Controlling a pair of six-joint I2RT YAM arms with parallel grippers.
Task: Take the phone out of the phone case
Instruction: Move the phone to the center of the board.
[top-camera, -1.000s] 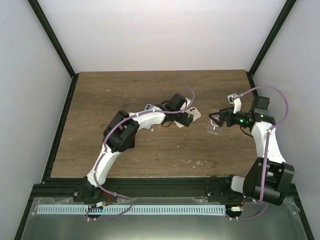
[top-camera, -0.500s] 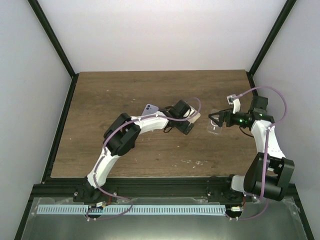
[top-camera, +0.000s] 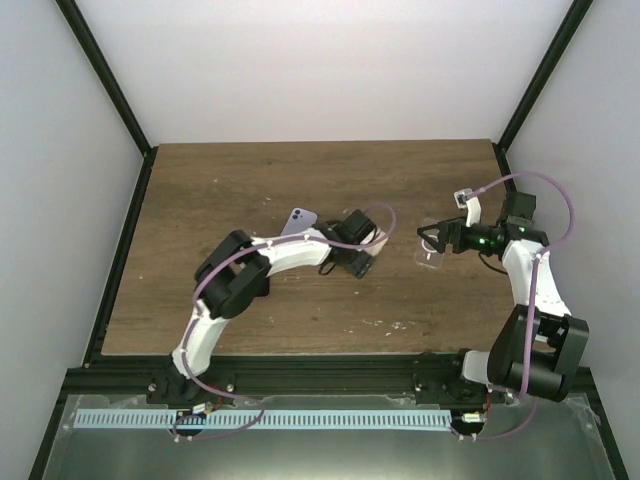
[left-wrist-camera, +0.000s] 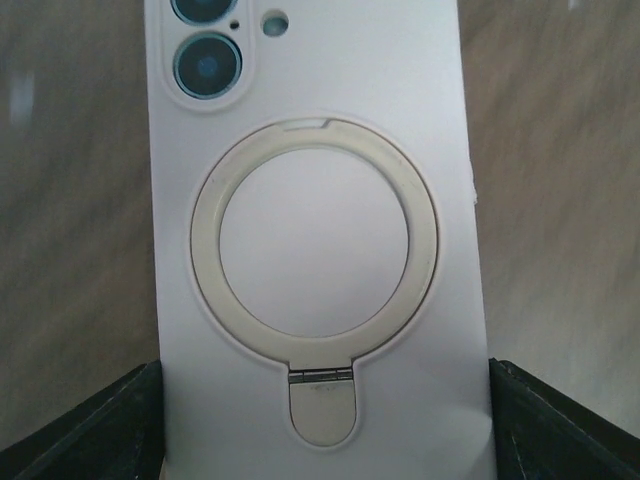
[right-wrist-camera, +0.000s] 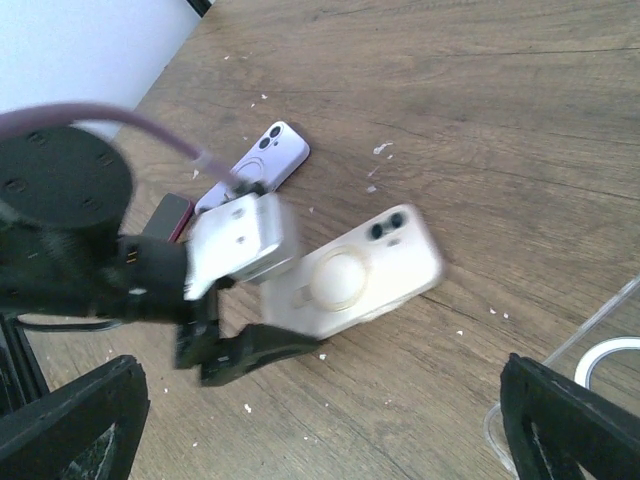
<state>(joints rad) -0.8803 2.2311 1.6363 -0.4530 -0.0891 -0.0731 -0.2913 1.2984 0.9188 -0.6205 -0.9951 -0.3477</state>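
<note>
A white phone (left-wrist-camera: 315, 240) with a ring stand on its back and its camera lenses up is held between the two fingers of my left gripper (left-wrist-camera: 325, 425). In the top view my left gripper (top-camera: 360, 252) holds the phone (top-camera: 375, 238) low over the table's middle. The right wrist view shows the phone (right-wrist-camera: 350, 275) tilted just above the wood. A clear case (right-wrist-camera: 600, 365) with a white ring lies beside my right gripper (right-wrist-camera: 320, 430), which is open with its fingers wide apart. In the top view my right gripper (top-camera: 432, 240) is over the clear case (top-camera: 430, 257).
A purple phone (top-camera: 301, 217) with a ring on its back lies flat on the wooden table (top-camera: 220, 190) behind the left arm; it also shows in the right wrist view (right-wrist-camera: 262, 160). Small white crumbs dot the wood. Black frame posts and white walls enclose the table.
My left gripper has moved left and toward the near side with the white phone, lower over the table. My right gripper has stayed almost still over the clear case.
</note>
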